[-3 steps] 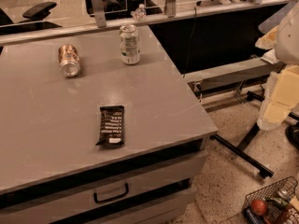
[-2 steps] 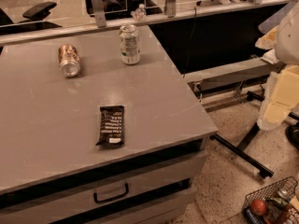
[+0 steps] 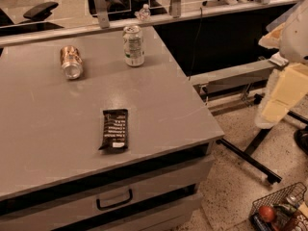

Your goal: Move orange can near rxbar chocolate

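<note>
site: grey bench (image 3: 43,124) with a drawer front and a dark handle (image 3: 114,199) on its near face.

item 1: orange can (image 3: 71,61) lies on its side on the bench toward the far left, silver end turned to the camera. nothing touches it.

item 2: rxbar chocolate (image 3: 115,130) lies flat near the bench's front edge, long axis running roughly 12 to 6 o'clock, white text up. the orange can sits at about 11 o'clock from it, well apart, with bare bench between them.

item 3: white-and-green can (image 3: 133,45) stands upright at about 2 o'clock from the orange can, near it but not touching, and at about 1 o'clock from the bar.

item 4: small clear bottle (image 3: 143,12) stands on the ledge beyond the bench, at 12 o'clock from the upright can.

item 5: pale robot arm parts (image 3: 288,76) show at the 3 o'clock edge, off the bench. the claw is partly in view, and it is spread wide.

item 6: wire basket (image 3: 281,208) on the speckled floor at 5 o'clock, holding a red round item.
</note>
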